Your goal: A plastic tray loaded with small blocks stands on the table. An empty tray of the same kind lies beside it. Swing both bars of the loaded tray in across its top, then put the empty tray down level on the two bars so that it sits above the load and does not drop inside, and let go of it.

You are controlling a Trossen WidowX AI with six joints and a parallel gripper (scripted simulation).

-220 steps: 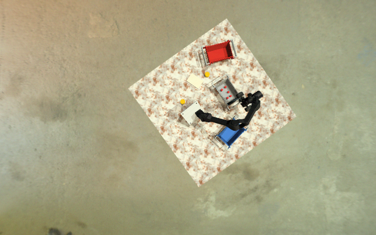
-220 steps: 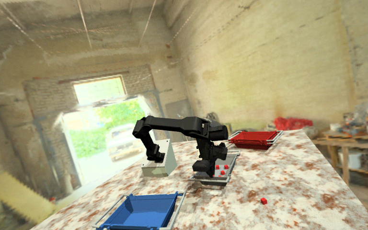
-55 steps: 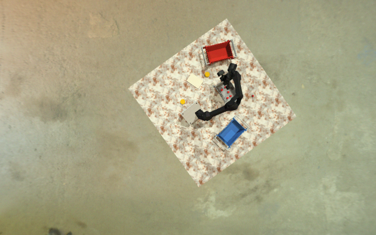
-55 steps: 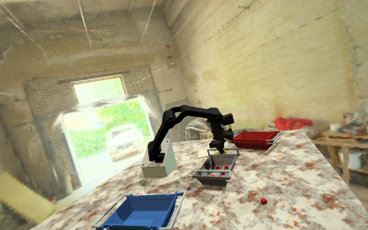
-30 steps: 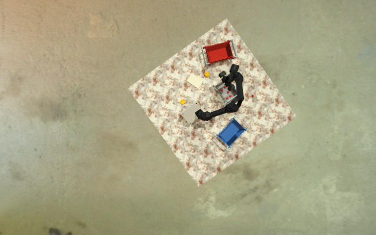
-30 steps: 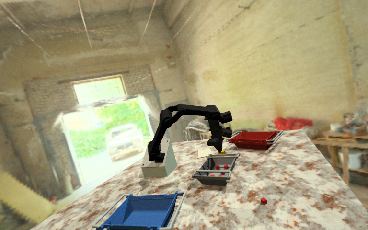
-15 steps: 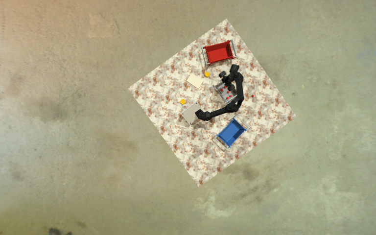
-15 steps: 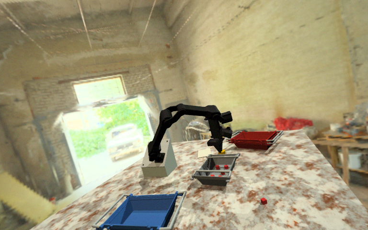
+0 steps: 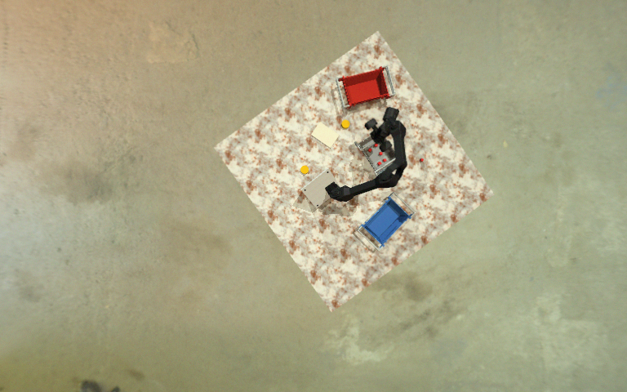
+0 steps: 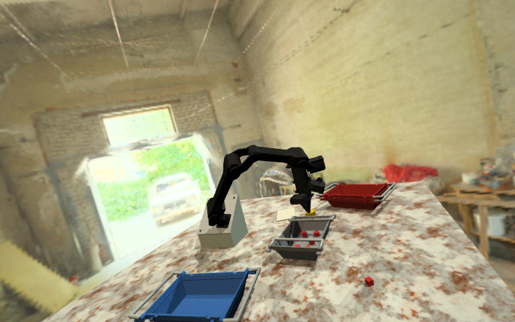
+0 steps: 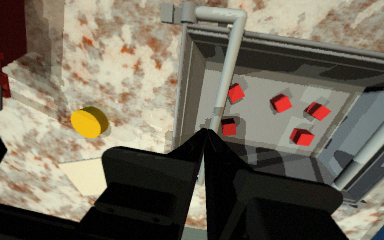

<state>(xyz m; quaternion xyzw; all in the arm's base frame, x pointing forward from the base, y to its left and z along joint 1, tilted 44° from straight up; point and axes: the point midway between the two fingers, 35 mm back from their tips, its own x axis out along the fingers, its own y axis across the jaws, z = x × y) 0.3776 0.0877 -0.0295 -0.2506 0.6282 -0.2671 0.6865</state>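
The grey tray stands upright, with several small red blocks on its floor. One wire bar lies across its top, inside the end farther from my fingers. The other wire bar reaches in over the opposite end; whether it rests fully down is unclear. My gripper is shut and empty, its tips at this bar. An empty blue tray and an empty red tray stand to either side, bars outward.
A loose red block lies on the table. A yellow disc and a cream plate lie near the grey tray. Another yellow disc is near the arm's base block.
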